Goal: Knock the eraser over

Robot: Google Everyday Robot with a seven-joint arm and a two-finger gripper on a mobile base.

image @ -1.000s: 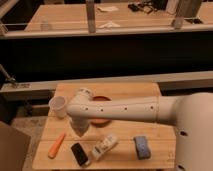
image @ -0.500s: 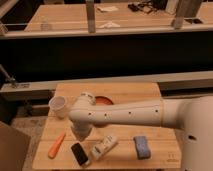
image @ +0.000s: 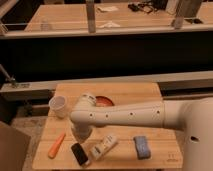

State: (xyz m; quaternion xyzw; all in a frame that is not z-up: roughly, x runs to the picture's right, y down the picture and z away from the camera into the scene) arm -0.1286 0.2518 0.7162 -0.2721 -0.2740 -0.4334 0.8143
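Observation:
The eraser (image: 80, 154) is a black block with a pale edge, near the front left edge of the wooden table (image: 165, 157). My white arm reaches in from the right and bends down over the table's left half. The gripper (image: 81, 136) hangs from the end of the arm, just behind and above the eraser and very close to it. I cannot tell whether it touches the eraser. The arm hides most of the gripper.
A white cup (image: 59, 105) stands at the left. An orange carrot-like item (image: 56, 145) lies at the front left. A white bottle (image: 103, 146) lies right of the eraser, with a blue sponge (image: 142, 146) further right. A red bowl (image: 103, 101) shows behind the arm.
The arm's end has come down and forward, bringing the gripper closer to the eraser. The things on the table have not moved.

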